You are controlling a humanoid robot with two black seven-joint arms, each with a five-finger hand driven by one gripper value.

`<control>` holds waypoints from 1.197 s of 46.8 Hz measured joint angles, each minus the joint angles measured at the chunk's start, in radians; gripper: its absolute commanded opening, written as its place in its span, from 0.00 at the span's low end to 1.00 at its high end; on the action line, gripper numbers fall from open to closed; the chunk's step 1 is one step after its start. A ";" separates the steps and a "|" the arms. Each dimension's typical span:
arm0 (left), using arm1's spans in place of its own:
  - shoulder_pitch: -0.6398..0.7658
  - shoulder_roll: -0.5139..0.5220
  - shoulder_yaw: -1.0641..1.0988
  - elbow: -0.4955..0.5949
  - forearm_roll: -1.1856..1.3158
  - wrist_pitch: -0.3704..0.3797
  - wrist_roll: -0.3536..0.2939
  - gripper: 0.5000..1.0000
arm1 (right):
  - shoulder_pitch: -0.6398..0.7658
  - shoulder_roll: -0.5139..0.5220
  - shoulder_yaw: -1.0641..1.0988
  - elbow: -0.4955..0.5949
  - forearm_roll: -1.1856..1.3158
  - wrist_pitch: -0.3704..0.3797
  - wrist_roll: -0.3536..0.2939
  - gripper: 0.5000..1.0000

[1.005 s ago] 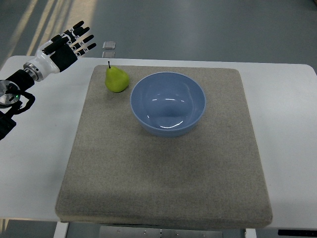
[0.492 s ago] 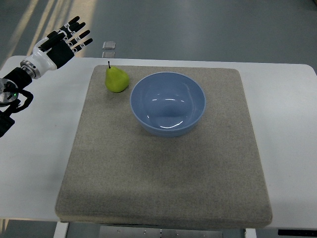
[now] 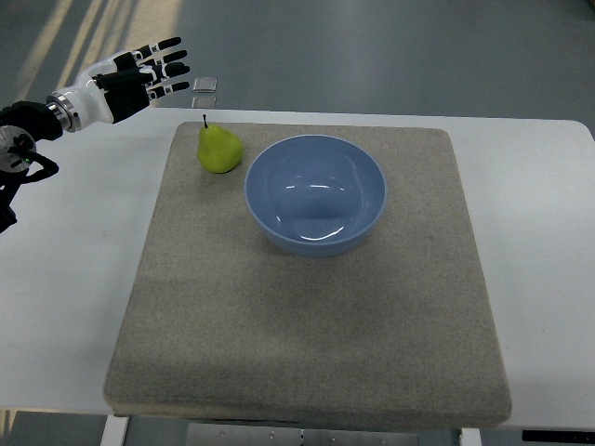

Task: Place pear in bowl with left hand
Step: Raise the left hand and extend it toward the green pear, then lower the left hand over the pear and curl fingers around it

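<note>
- White worktop (image 3: pixel 74 279) carries a grey felt mat (image 3: pixel 307 307).
- Green pear (image 3: pixel 219 149) (stem up) stands just left of the blue plastic bowl (image 3: pixel 315 194).
- Left hand (image 3: pixel 125 79) hovers far left, fingers (image 3: pixel 167 67) spread, empty.

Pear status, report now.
Left hand open, off the far-left table edge. Pear on mat, beside empty bowl. Nothing in the way.

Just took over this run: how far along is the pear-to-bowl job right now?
Nothing looks done: the pear sits on the mat left of the bowl, which holds nothing. In hand: the left hand is above the table's far left corner, fingers spread, short of the pear and holding nothing. Left: reach the pear, grasp it, lift it and set it in the bowl.
</note>
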 measured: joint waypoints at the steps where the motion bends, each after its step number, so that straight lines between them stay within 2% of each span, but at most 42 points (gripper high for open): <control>1: -0.004 0.004 0.000 -0.010 0.034 0.000 -0.007 0.99 | 0.000 0.000 0.000 0.000 0.000 0.000 0.000 0.85; 10: -0.052 0.023 0.000 -0.071 0.378 0.000 -0.096 0.99 | 0.000 0.000 0.000 0.000 0.000 0.000 -0.001 0.85; 17: -0.104 0.011 0.013 -0.094 0.596 0.000 -0.129 0.99 | 0.000 0.000 0.000 0.000 0.000 0.000 -0.001 0.85; 30: -0.185 0.002 0.215 -0.136 0.695 0.000 -0.133 0.99 | 0.001 0.000 0.000 0.000 0.000 0.000 -0.001 0.85; 43: -0.232 -0.003 0.337 -0.206 0.891 0.136 -0.133 0.99 | 0.000 0.000 0.000 0.000 0.000 0.000 -0.001 0.85; 56: -0.221 -0.003 0.397 -0.229 1.037 0.147 -0.134 0.98 | 0.000 0.000 0.000 0.000 0.000 0.000 -0.001 0.85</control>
